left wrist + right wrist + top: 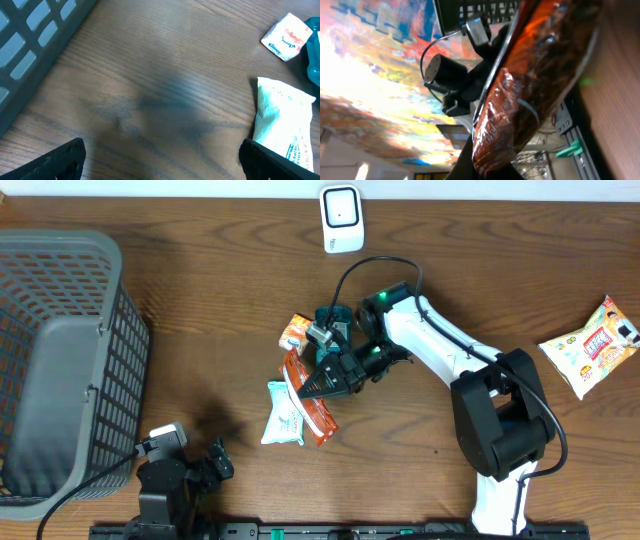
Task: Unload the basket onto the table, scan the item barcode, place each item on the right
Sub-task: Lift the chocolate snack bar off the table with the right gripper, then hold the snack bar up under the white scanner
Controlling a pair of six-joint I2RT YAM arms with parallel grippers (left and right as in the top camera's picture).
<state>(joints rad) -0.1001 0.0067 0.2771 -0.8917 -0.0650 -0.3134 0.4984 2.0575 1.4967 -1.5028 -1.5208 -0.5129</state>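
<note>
While the left gripper point(162, 167) sits low at the near edge of the table point(220, 300), its jaws stand wide apart with only bare wood between them, and it holds nothing. Just beyond its right finger in the left wrist view lies a white packet with teal print point(280, 115), flat on the wood. A grey mesh basket point(125, 350) stands to the left of that arm.

Near the middle of the table, the right gripper point(320, 383) is clamped tight on the orange snack packet point(316, 418). From overhead the packet's long axis runs on a diagonal. One end points toward the near edge and slightly right, overlapping the white packet. The other end points away and left, clear of the fingers. In the right wrist view the crinkled orange wrapper point(530, 90) stretches away from the camera in the grip. No barcode can be made out on either visible face, and whether the packet is clear of the wood cannot be told.

Just past the gripper lie a small tissue packet point(295, 332) and a teal object point(335, 318) beside it. Well to the right rests a pale snack bag point(595, 345). At the far edge stands the white scanner point(342, 218), well apart from the held packet.
</note>
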